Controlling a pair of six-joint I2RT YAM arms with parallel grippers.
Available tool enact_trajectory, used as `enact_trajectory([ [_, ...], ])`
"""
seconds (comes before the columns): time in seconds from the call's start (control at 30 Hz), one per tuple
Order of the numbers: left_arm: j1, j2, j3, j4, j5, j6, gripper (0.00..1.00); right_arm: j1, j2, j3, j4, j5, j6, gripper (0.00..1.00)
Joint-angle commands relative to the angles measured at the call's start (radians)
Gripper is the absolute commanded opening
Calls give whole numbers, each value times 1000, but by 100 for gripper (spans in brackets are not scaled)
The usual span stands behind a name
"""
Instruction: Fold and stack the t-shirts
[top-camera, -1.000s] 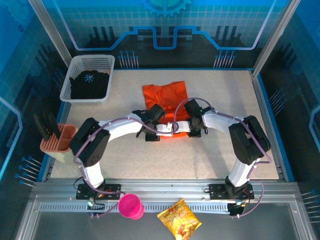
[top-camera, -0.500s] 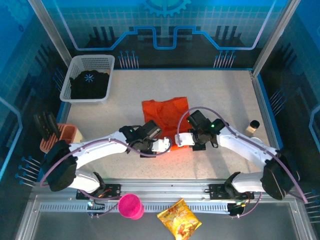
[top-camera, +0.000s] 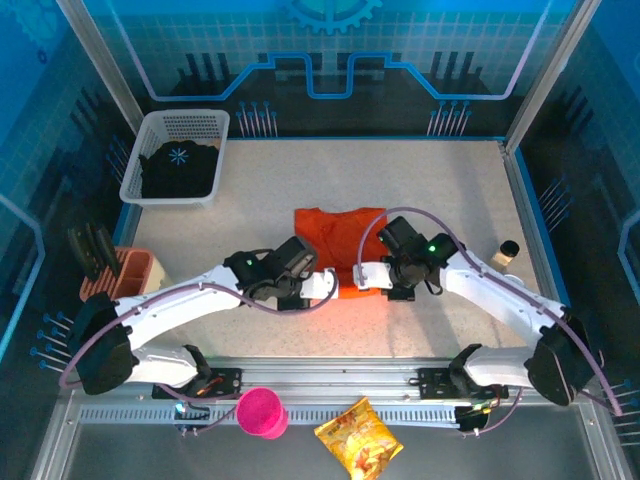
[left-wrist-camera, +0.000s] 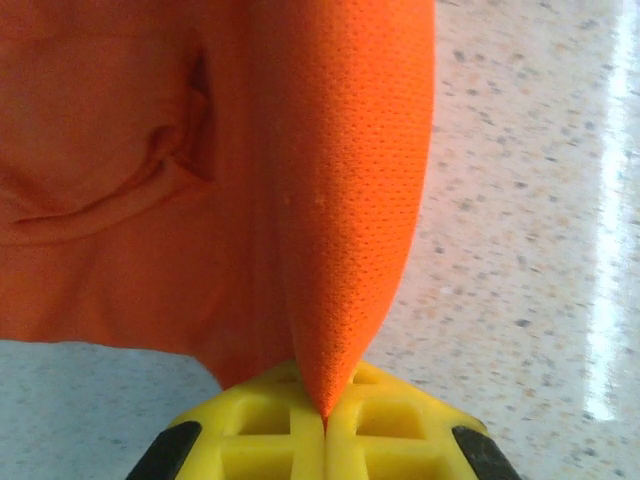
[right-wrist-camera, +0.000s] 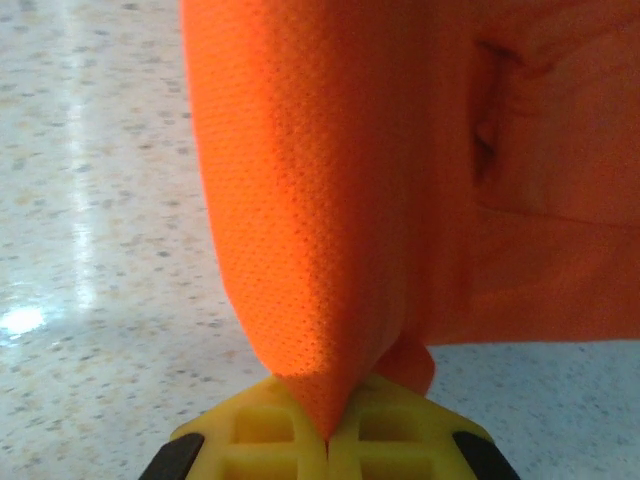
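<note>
The left gripper (left-wrist-camera: 323, 420) and right gripper (right-wrist-camera: 328, 432) are each clamped tight on the near edge of the orange t-shirt (top-camera: 340, 232), which lies in the middle of the table (top-camera: 455, 200). If they pull unevenly the fold could skew, or the thin pinch could slip free. The cloth is a fine, pinholed knit, soft and limp, rising to a sharp peak between yellow fingertips (left-wrist-camera: 270, 435), while the black t-shirt (top-camera: 180, 168) lies bunched in the white mesh basket (top-camera: 190, 118) at the table's far-left corner.
</note>
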Motion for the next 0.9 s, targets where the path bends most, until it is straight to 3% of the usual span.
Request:
enact_trajectory([
  [0.0,56,34,92,29,2,48,0,-61,48,87,43,34,35,0],
  [0.47,263,235,270,165,121,140,0,-182,254,305,189,80,27,0],
  [0.87,331,330,271,340,65,109,0,-202,336,303,402,116,86,0],
])
